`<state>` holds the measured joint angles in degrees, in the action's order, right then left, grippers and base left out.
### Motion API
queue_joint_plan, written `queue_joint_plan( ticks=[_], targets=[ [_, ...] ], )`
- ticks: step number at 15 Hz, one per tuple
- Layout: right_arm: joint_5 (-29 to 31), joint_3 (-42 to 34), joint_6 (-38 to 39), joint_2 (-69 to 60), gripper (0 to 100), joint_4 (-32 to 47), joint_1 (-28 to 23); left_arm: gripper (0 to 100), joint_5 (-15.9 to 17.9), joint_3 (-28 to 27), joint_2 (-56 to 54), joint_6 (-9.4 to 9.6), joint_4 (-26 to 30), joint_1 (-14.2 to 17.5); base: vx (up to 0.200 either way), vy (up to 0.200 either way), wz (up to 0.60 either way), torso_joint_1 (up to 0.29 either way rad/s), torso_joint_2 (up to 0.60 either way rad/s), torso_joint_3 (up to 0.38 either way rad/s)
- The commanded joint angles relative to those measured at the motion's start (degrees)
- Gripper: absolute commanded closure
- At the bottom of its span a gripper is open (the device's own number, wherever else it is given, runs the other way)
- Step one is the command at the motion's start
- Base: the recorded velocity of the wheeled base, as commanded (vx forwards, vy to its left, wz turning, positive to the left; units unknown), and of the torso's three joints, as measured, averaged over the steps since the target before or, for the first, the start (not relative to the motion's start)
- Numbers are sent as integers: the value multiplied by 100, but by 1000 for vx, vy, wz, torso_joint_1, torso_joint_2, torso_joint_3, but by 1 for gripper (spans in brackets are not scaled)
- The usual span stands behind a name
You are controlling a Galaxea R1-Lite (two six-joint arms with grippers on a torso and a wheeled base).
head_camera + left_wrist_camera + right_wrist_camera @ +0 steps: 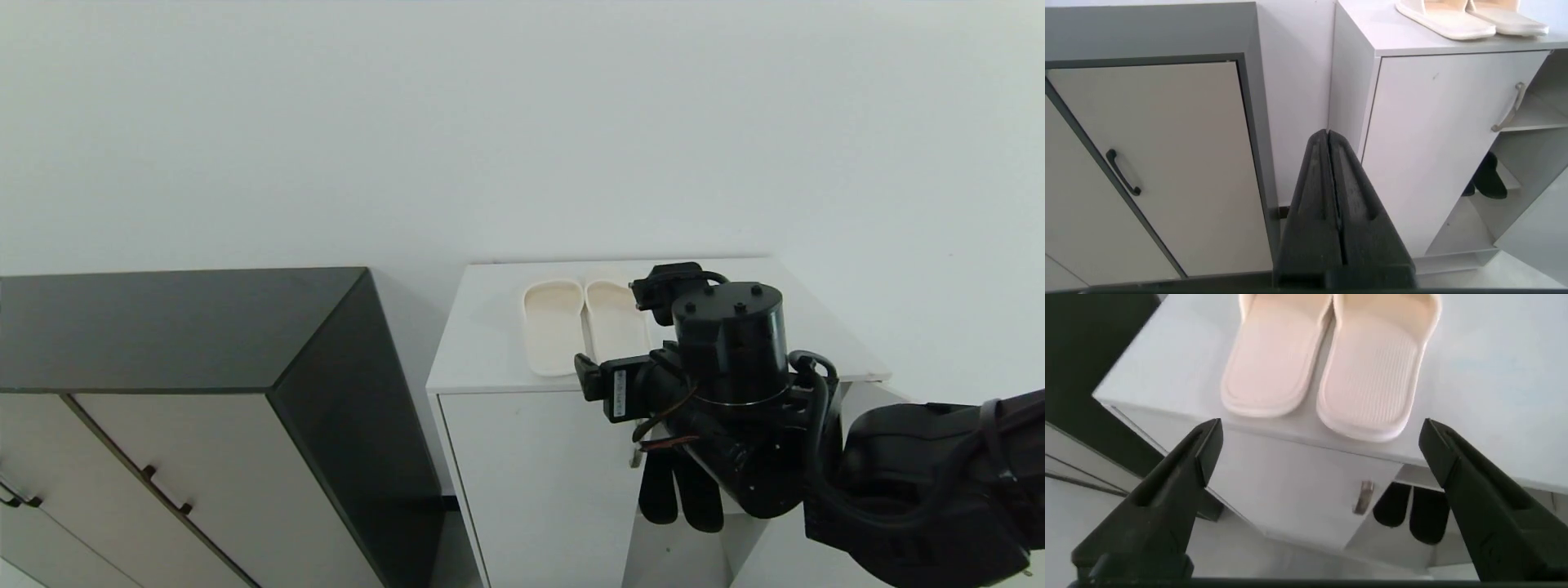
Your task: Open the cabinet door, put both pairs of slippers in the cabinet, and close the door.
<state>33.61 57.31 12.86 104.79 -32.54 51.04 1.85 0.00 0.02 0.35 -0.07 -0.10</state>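
Note:
A cream pair of slippers (584,325) lies side by side on top of the white cabinet (490,359). The cabinet's left door (539,482), with a metal handle (635,456), is closed, and the space to its right stands open. Inside it a black pair of slippers (682,492) rests on a lower shelf. My right gripper (1321,426) hangs open in front of the cabinet's top edge, just short of the cream slippers (1331,359), with nothing between its fingers. My left gripper (1328,139) is shut and empty, low down, facing the gap between the two cabinets.
A dark-topped cabinet (188,327) with pale door fronts and black handles (167,490) stands close to the left of the white one. A plain white wall runs behind both. An inner shelf (1535,122) shows in the white cabinet's open side.

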Motion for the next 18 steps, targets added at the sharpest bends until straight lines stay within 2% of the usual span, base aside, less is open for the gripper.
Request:
queue_joint_plan(
  ticks=[1, 5, 14, 18],
  targets=[
    [5, 70, 23, 50, 0, -7, 11, 100, -1, 0, 6, 9, -1, 1, 0, 0, 0, 0, 0, 0],
    [23, 88, 23, 191, 0, -16, 37, 100, -1, 0, 6, 9, -1, 1, 0, 0, 0, 0, 0, 0],
    [23, 202, 23, 560, 0, -33, 29, 100, -1, 0, 6, 0, -1, 1, 200, 0, 0, 2, -1, 4],
    [23, 439, 15, 956, 0, -262, 2, 100, -1, 0, 6, 0, -1, 1, 0, 0, 0, 0, 0, 0]
  ],
)
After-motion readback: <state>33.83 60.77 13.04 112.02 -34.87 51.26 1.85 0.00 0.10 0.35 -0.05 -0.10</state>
